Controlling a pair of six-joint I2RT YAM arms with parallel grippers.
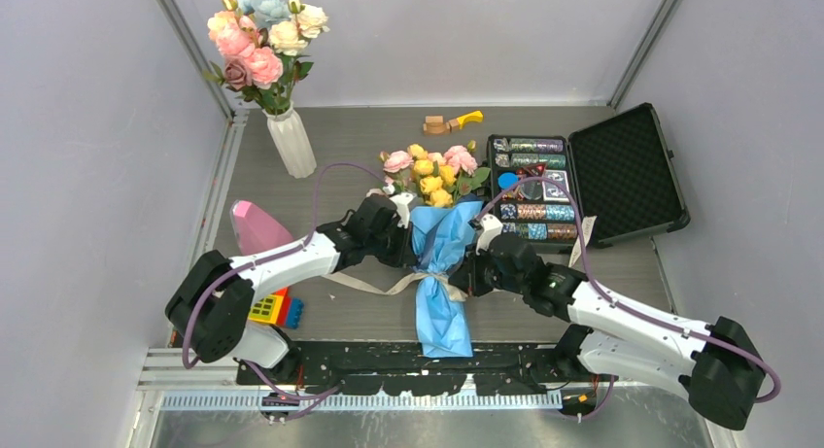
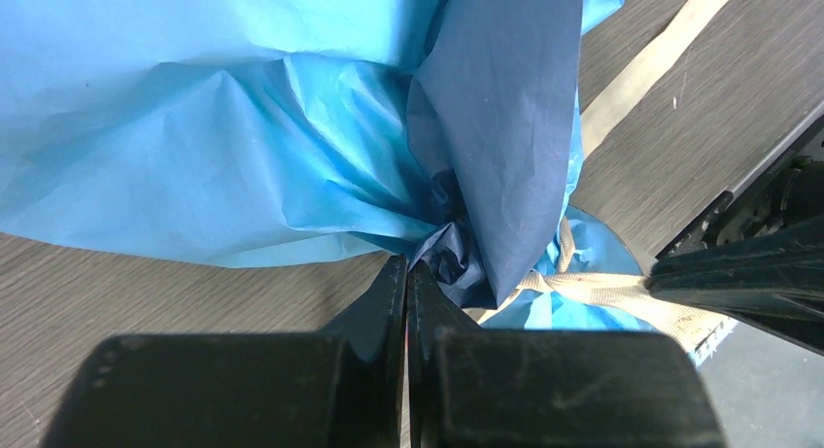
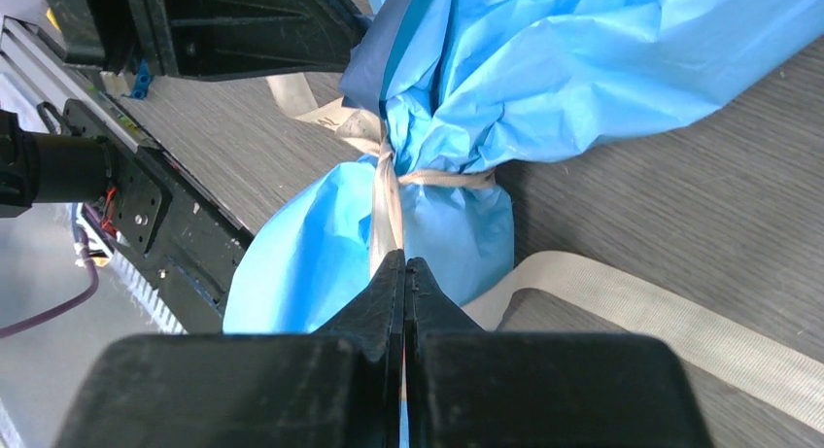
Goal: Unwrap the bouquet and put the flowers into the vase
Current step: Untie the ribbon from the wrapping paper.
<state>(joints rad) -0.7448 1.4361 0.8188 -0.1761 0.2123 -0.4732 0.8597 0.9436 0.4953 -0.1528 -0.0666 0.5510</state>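
— Toward the middle of the counter (image 1: pixel 632 273), by the near edge: what is entered first?
— Item 1, the bouquet (image 1: pixel 442 263). Lies flat, stem end toward the near edge, heads toward the far edge. Paper wrap on, light blue outside, dark blue showing at a fold. The ribbon (image 3: pixel 387 200) is knotted round the waist, with loose tails lying on the counter.
— Item 2?
— The flowers (image 1: pixel 432 171): yellow and pink roses, all inside the wrap. None out.
— And the vase?
— Item 3, the vase (image 1: pixel 291 142). Far-left corner, upright, well apart from the bouquet. Holds bigger pink and white blooms (image 1: pixel 257 45).
— Grippers?
— Left gripper (image 2: pixel 408 268): jaws fully together, tips against the dark-blue fold at the waist. Whether any paper is caught between them, I cannot tell. Right gripper (image 3: pixel 404 263): jaws closed on a strand of the ribbon just below the knot, on the bouquet's other side.
— Progress?
— Early, by my reckoning. Done: a hold on the ribbon. Left to do: pull the knot loose, open the paper, lift the flowers free, carry them to the vase and stand them in it.
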